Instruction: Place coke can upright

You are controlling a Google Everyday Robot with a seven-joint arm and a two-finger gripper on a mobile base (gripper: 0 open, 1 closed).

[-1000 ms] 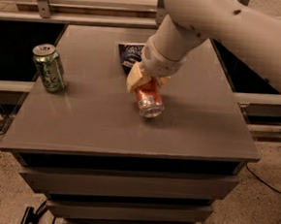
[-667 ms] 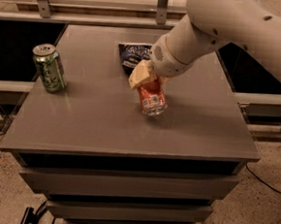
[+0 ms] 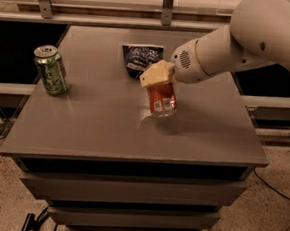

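Observe the gripper clamped on the top of the coke can, which is held tilted, well right of the green can.

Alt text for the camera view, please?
The gripper holds the coke can by its top, tilted over the middle of the grey table. A green can stands left; a dark snack bag lies behind.

White arm: smooth rounded shell, thick tube segments. Small dark round holes on the upper segment, round perforated grille patch near the wrist end. Claw: cream-tan, blocky, angular, at the arm tip over the middle of the grey surface.
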